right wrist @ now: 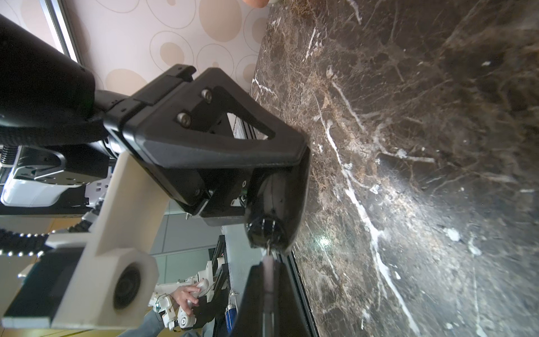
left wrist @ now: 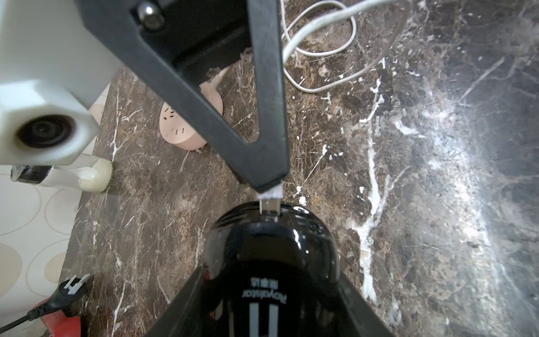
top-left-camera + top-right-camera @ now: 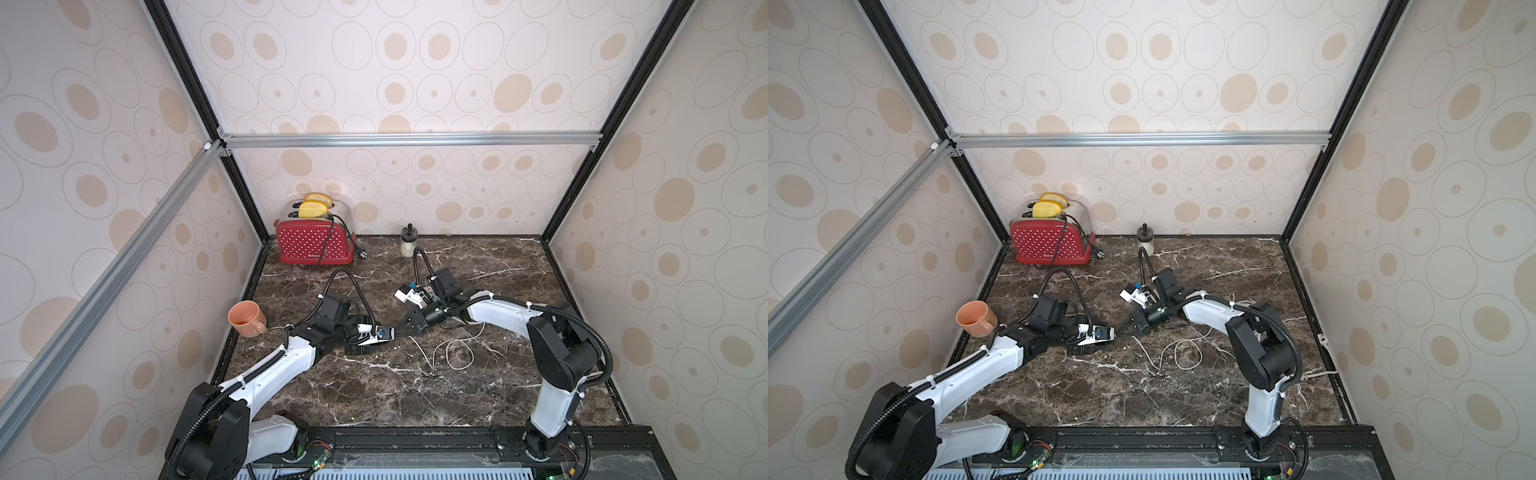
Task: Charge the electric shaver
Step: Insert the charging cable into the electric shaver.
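Shaver (image 2: 271, 256) sits near the middle of the bench (image 3: 374, 395), a little toward 9 o'clock, and your left pincer (image 2: 271, 274) grips its glossy black body from both sides. Your right pincer (image 1: 269, 262) reaches in from 2 o'clock, squeezed narrow on a white plug (image 2: 269, 195) whose metal tip meets the shaver's end. The white cable (image 2: 312, 91) lies looped at the shaver's 4 o'clock.
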`<action>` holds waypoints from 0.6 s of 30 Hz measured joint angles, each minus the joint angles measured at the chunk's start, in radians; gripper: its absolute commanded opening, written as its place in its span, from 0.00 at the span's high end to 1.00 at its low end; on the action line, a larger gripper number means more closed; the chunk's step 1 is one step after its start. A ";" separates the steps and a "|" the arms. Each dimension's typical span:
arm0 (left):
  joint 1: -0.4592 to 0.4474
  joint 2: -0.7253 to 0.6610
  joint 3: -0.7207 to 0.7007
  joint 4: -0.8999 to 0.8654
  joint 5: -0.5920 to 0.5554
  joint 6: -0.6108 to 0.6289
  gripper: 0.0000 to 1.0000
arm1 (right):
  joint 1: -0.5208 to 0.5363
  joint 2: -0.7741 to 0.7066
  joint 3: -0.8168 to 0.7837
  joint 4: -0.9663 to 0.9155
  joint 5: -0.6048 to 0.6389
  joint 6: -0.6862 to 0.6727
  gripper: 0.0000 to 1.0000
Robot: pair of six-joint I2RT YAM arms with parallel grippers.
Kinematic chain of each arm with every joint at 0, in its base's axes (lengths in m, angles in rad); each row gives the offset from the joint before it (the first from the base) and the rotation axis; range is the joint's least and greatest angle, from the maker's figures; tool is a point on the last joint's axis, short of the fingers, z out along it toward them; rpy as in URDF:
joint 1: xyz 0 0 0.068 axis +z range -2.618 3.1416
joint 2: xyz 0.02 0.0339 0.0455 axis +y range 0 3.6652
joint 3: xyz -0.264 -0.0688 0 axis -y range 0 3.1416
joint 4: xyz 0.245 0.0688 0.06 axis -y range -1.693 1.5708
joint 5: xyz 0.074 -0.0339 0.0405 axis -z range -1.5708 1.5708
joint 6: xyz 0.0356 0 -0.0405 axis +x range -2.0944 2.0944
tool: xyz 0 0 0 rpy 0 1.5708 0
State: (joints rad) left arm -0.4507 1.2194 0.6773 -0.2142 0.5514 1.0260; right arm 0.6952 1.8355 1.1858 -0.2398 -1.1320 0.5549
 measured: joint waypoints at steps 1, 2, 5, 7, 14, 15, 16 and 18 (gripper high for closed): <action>0.000 0.000 0.000 -0.001 0.003 0.000 1.00 | 0.000 0.000 0.003 -0.011 -0.002 -0.010 1.00; 0.000 0.000 0.000 -0.002 0.007 0.000 1.00 | 0.000 0.000 0.008 -0.026 -0.003 -0.021 1.00; -0.001 0.000 0.000 -0.007 0.021 0.001 1.00 | 0.000 0.006 0.034 -0.087 -0.010 -0.068 1.00; -0.001 0.000 0.000 -0.012 0.026 0.002 1.00 | -0.001 0.024 0.064 -0.140 -0.017 -0.103 1.00; -0.001 -0.005 0.000 -0.018 0.019 0.002 1.00 | -0.012 0.099 0.189 -0.328 -0.041 -0.216 1.00; -0.001 -0.007 0.000 -0.017 0.016 0.002 1.00 | -0.013 0.111 0.214 -0.362 -0.041 -0.234 1.00; 0.000 -0.008 0.000 -0.016 0.013 0.002 1.00 | -0.013 0.123 0.235 -0.389 -0.040 -0.249 1.00; 0.001 -0.008 0.000 -0.014 0.008 0.002 1.00 | -0.013 0.139 0.265 -0.432 -0.034 -0.275 1.00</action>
State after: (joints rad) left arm -0.4500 1.2114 0.6773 -0.2287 0.5591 1.0283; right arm 0.6823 1.9743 1.4509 -0.6716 -1.1656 0.2802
